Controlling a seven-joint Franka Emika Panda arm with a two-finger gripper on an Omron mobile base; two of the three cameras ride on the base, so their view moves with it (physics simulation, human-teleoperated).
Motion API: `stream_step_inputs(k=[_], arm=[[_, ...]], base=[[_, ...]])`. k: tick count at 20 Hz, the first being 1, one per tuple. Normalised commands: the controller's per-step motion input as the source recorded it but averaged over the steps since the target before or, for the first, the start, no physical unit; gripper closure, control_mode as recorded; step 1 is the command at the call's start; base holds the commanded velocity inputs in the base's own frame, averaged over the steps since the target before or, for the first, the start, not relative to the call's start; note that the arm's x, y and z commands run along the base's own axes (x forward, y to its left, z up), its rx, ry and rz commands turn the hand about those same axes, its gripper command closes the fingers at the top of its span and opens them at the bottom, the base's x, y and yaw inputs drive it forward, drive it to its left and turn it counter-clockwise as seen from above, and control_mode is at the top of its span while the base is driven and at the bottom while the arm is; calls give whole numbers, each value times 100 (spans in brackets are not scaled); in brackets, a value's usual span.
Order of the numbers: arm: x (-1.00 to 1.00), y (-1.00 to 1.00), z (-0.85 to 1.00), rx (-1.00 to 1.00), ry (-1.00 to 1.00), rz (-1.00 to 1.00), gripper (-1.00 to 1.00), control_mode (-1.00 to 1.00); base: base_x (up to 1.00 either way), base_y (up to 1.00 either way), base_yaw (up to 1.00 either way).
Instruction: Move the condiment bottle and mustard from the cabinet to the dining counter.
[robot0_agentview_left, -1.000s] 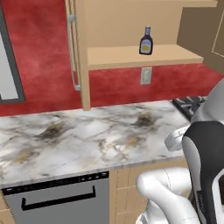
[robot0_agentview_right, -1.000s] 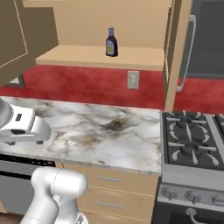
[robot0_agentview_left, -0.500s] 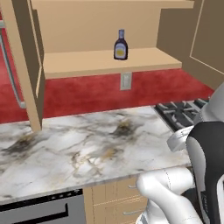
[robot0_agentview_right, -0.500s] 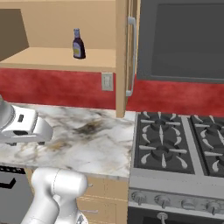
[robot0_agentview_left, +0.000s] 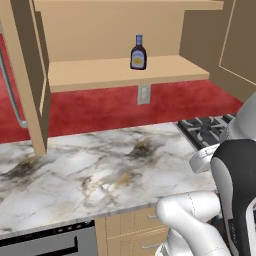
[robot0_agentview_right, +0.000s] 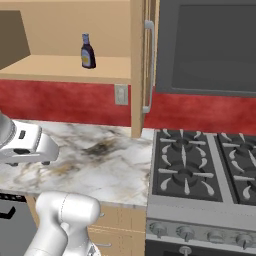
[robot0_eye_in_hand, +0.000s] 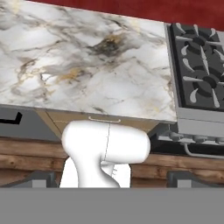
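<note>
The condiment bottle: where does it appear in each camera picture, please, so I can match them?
Left base view: condiment bottle upright on the cabinet shelf, upper middle.
Right base view: upper left, same shelf.
Hand view: marble counter and stove; no bottle.
Shared landmark: wall outlet under the shelf.

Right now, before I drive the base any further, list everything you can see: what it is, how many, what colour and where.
condiment bottle: one, dark purple-brown with a pale cap, upright on the cabinet's shelf.
cabinet: one, light tan wood, doors open, on the wall above the marble top.
bar handles: two, silver, vertical on the cabinet doors' edges.
wall socket: one, pale, on the red wall under the shelf.
marble top: one, white with grey and gold veins, below the cabinet.
stove: one, dark burners on a grey body, right of the marble top.
gripper: one, dark finger tips, jaws open, holding nothing.
</note>
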Motion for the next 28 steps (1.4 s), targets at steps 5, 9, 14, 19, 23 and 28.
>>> stream_step_inputs(k=[5,9,14,19,23,28], arm=[[0,0,0,0,0,0,-100,100],[0,0,0,0,0,0,-100,100],[30,0,0,2,2,10,-100,-100],[2,0,14,0,-3,14,-100,-100],[0,0,32,0,-8,1,-100,-100],[0,1,38,1,-14,0,-100,-100]], base=[[5,0,0],[7,0,0],[0,0,0],[0,0,0],[0,0,0],[0,0,0]])
